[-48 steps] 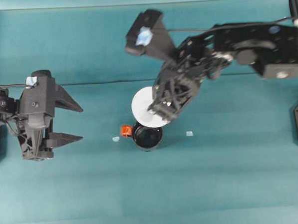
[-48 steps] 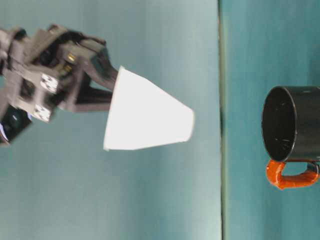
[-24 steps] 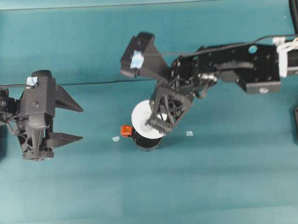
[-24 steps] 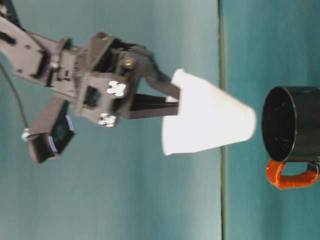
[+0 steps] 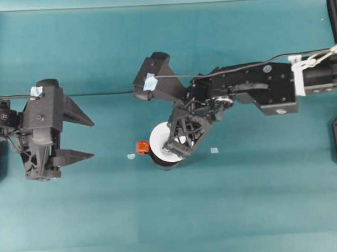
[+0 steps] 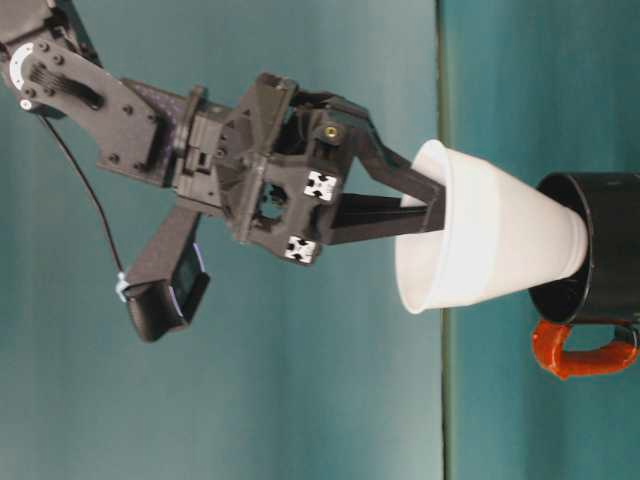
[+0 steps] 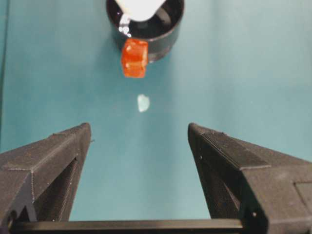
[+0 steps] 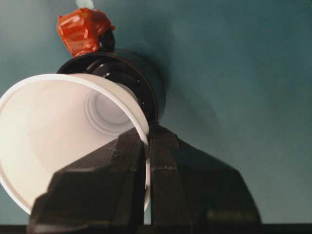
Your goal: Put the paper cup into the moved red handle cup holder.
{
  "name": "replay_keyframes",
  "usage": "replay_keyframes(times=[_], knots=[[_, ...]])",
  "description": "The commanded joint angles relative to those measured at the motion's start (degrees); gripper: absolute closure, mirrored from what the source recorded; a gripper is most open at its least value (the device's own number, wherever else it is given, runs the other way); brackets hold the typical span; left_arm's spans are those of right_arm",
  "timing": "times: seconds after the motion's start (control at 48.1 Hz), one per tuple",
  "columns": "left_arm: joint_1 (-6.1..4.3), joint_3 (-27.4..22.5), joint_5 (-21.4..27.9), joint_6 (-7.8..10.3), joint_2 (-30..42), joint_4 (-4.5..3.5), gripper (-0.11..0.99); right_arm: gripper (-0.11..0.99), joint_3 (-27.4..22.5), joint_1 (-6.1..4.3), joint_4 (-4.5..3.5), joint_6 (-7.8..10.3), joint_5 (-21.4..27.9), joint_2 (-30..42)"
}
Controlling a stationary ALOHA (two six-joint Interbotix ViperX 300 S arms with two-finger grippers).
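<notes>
The white paper cup (image 6: 490, 240) hangs tilted, and its narrow base reaches into the mouth of the black cup holder (image 6: 605, 240). The holder stands on the table, its red handle (image 5: 142, 147) pointing left. My right gripper (image 8: 146, 146) is shut on the cup's rim, one finger inside and one outside. From overhead the paper cup (image 5: 159, 140) covers most of the cup holder (image 5: 166, 163), with the right gripper (image 5: 178, 149) over it. My left gripper (image 5: 92, 139) stays open and empty at the far left, facing the red handle (image 7: 134, 57).
Two small pale scraps lie on the teal table: one scrap (image 5: 130, 156) left of the handle and another scrap (image 5: 214, 150) right of the holder. A dark seam (image 5: 110, 93) runs across the table behind the holder.
My right arm has carried the paper cup down and forward from above the holder until its base reached the holder's mouth. The left arm and the holder have not moved.
</notes>
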Motion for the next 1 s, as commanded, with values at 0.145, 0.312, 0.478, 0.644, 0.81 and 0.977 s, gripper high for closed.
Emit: replay_keyframes(times=[0.145,0.312,0.478,0.644,0.81,0.977], knots=[[0.00,-0.88,-0.26,0.00,-0.26,0.09,0.02,0.98,-0.97,0.88,-0.09,0.44,-0.35,0.79],[0.00,-0.88,-0.26,0.00,-0.26,0.09,0.02,0.98,-1.58,1.05,-0.09,0.44,-0.26,1.67],[-0.09,-0.97,-0.26,-0.09,-0.26,0.09,0.02,0.98,-2.55,1.14,-0.09,0.35,-0.18,2.11],[0.00,-1.05,-0.26,-0.09,-0.26,0.09,0.02,0.98,-3.43,1.41,-0.09,0.26,0.53,2.55],[0.00,-0.97,-0.26,0.09,-0.18,0.09,0.02,0.98,-3.78,1.49,-0.09,0.26,1.05,2.72],[-0.09,-0.97,-0.26,0.00,-0.26,0.09,0.02,0.98,-3.78,1.49,-0.09,0.26,2.02,2.72]])
